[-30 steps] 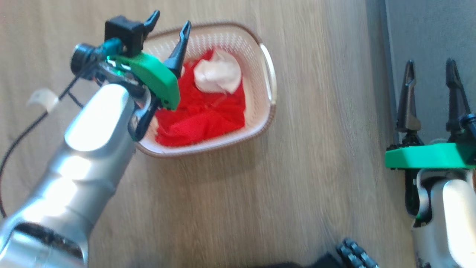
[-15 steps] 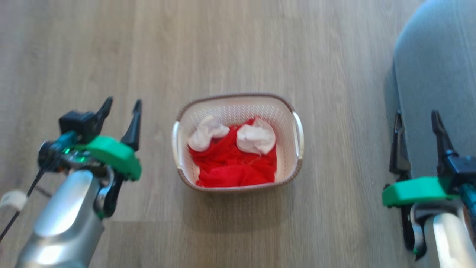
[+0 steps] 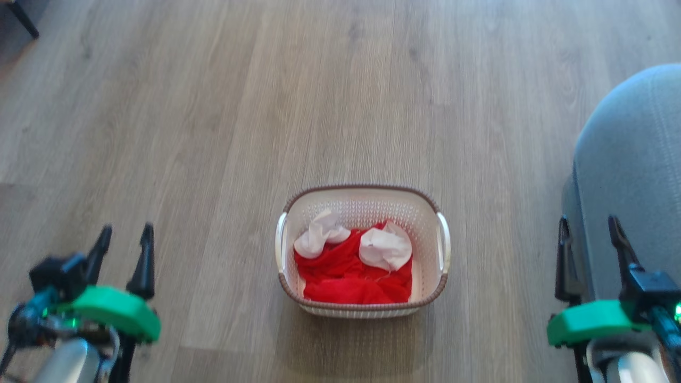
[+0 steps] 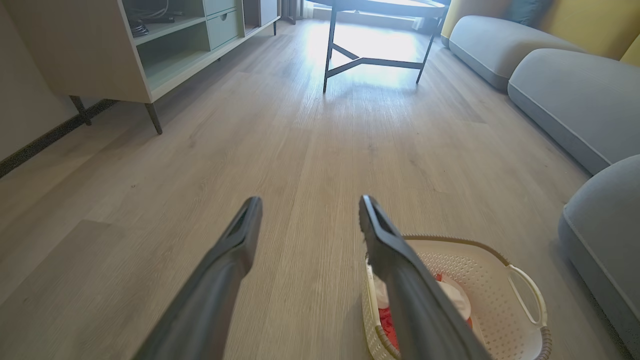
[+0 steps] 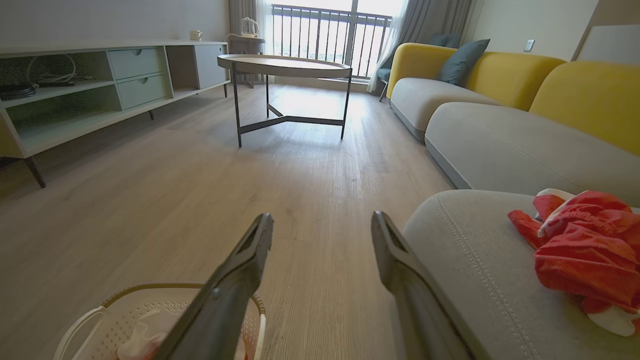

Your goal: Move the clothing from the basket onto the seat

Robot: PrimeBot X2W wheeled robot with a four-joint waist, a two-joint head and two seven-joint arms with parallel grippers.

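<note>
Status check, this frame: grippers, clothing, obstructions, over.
Open, empty: left gripper, right gripper. Red-and-white clothing in basket. Another red garment on seat. Bare floor between.

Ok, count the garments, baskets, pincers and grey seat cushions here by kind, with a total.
Red garments: 2, one in the basket, one on the near cushion
Baskets: 1
Pincers: 2, left pincer and right pincer, both open
Grey seat cushions: 3, near, middle, far
Total: 8

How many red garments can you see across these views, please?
2: one red garment in the basket, a second red garment on the grey seat. The basket pile may hide more.
</note>
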